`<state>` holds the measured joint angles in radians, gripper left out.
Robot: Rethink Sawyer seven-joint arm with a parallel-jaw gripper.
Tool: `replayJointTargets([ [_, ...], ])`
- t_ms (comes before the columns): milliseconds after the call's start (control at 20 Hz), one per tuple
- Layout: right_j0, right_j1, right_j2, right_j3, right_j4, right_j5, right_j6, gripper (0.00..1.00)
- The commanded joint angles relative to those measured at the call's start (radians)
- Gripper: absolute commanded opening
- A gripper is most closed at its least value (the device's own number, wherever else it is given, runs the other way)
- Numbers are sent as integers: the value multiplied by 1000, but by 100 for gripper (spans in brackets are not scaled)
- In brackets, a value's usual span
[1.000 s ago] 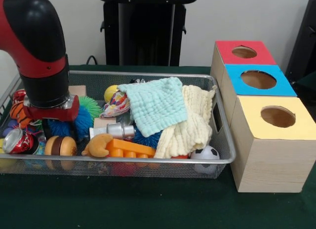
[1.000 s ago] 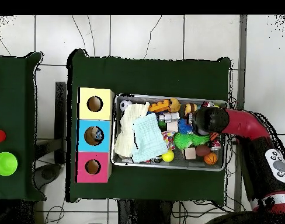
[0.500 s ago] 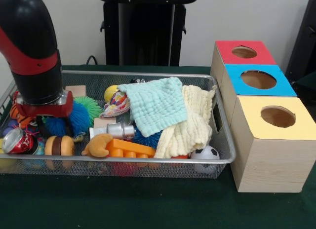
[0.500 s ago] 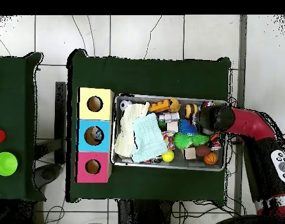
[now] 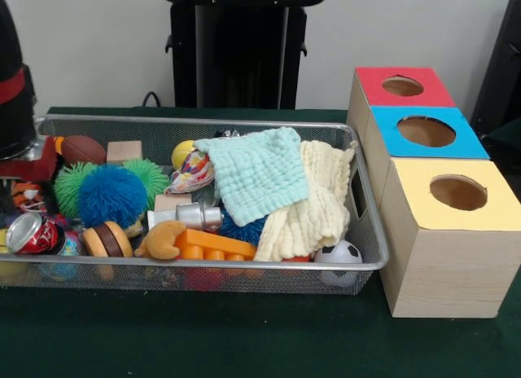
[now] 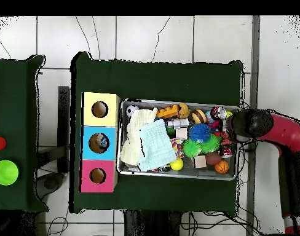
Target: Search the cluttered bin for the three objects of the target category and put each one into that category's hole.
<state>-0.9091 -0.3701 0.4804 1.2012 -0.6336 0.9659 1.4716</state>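
A wire bin (image 5: pixel 244 268) crowded with toys sits on the green bench (image 5: pixel 244 345), beside three wooden boxes with holes in their tops. Nearest the camera along the bin's front wall lie a red soda can (image 5: pixel 31 232), a toy hamburger (image 5: pixel 106 240), an orange block (image 5: pixel 213 245) with a tan plush piece at its end, and a small soccer ball (image 5: pixel 340 253) in the corner by the boxes. Behind these rest a blue spiky ball (image 5: pixel 111 195), touching a green spiky ball (image 5: pixel 146 173), a metal cylinder (image 5: pixel 198 215), and two cloths: a pale teal one (image 5: pixel 259 173) draped over a cream one (image 5: pixel 317 207). Farther back sit a brown football (image 5: pixel 81 149), a wooden cube (image 5: pixel 124 151) and a yellow ball (image 5: pixel 182 153). The yellow box (image 5: pixel 456 231) stands nearest, the blue box (image 5: pixel 423 134) behind it, the red box (image 5: pixel 400 86) farthest. My arm (image 6: pixel 272 128) hangs at the bin's end opposite the boxes, over its edge; my tool (image 5: pixel 18 164) is mostly cut off there, but its fingers are apart. Which three toys are the targets is not evident; something already lies inside the blue box.
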Motion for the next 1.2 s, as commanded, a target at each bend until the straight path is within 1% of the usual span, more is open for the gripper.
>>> replayJointTargets([
  [50,-19,16,22,-77,-61,81,-336,100],
  [150,-16,28,21,-85,-60,76,-338,100],
  [400,-19,43,20,-76,-57,52,-331,100],
  [650,-22,46,17,-49,-58,26,-313,100],
  [800,-22,48,15,-34,-49,33,-301,100],
  [900,-25,58,13,-13,-37,34,-281,100],
  [1100,-39,74,9,73,-16,-12,-216,100],
  [1200,-49,84,12,127,9,-32,-171,100],
])
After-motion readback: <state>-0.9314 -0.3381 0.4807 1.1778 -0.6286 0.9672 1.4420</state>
